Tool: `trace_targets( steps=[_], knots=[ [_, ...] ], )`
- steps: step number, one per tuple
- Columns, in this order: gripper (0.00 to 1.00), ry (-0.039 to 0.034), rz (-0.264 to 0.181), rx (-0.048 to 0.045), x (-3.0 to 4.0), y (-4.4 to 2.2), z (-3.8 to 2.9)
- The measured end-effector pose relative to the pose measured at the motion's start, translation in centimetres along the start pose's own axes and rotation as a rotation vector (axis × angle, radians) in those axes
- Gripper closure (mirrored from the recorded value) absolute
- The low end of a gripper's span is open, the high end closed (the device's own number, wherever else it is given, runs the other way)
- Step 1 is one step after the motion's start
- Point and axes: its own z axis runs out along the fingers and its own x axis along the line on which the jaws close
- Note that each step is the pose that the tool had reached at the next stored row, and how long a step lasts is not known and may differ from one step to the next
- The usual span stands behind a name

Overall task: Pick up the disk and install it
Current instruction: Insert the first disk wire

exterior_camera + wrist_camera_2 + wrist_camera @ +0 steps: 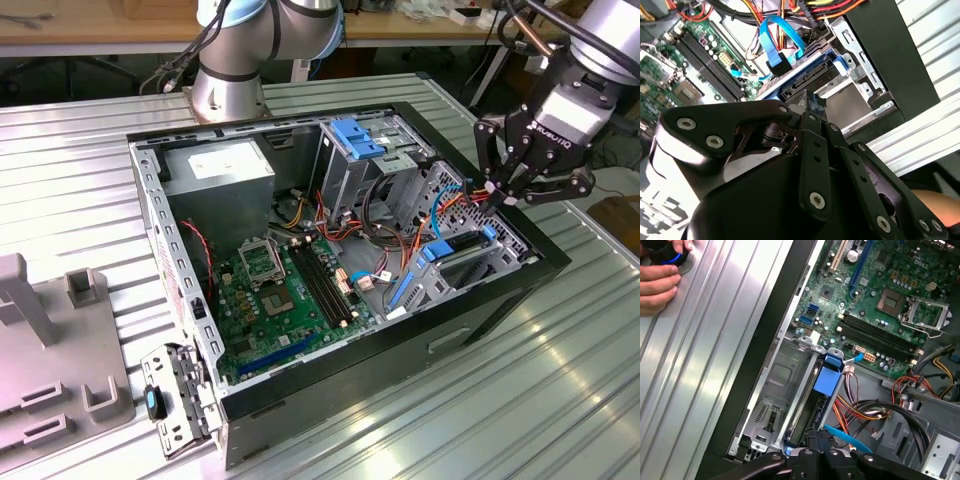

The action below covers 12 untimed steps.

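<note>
The disk (452, 256), in its bright blue carrier, lies in the lower drive bay of the open computer case (480, 310), at the exterior view's right. In the second wrist view the disk (805, 80) sits slotted into the bay with a blue data cable (777, 47) curling over it. In the first wrist view the disk's blue carrier tab (829, 380) stands out beside the bay wall. My gripper (497, 197) hangs just above the outer end of the disk, its fingers drawn together. The fingertips (813, 101) (815, 434) are above the carrier's end; they do not touch it.
A second blue carrier (356, 136) sits in the upper cage. Cable bundles (400, 215) and the motherboard (280, 290) fill the case floor. A person's hand (660, 275) rests on the ribbed metal table (560, 390). A grey fixture (50, 350) stands at the exterior view's left.
</note>
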Motion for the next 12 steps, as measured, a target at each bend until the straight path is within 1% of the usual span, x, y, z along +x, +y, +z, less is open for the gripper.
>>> trace_targets(
  steps=[2,5,7,9,10,12],
  knots=[
    [0.89,-0.0008,-0.034,-0.0013,0.0,-0.01,0.0],
    [0.89,-0.0012,-0.053,-0.002,-0.12,-0.07,0.0],
    [0.89,-0.0008,-0.064,-0.0028,-0.37,-0.2,0.02],
    [0.89,-0.0006,-0.08,-0.0037,-0.96,-0.49,0.05],
    [0.89,-0.0007,-0.086,-0.0038,-1.13,-0.65,0.06],
    [0.89,-0.0011,-0.104,-0.0046,-1.08,-0.82,0.08]
  ],
)
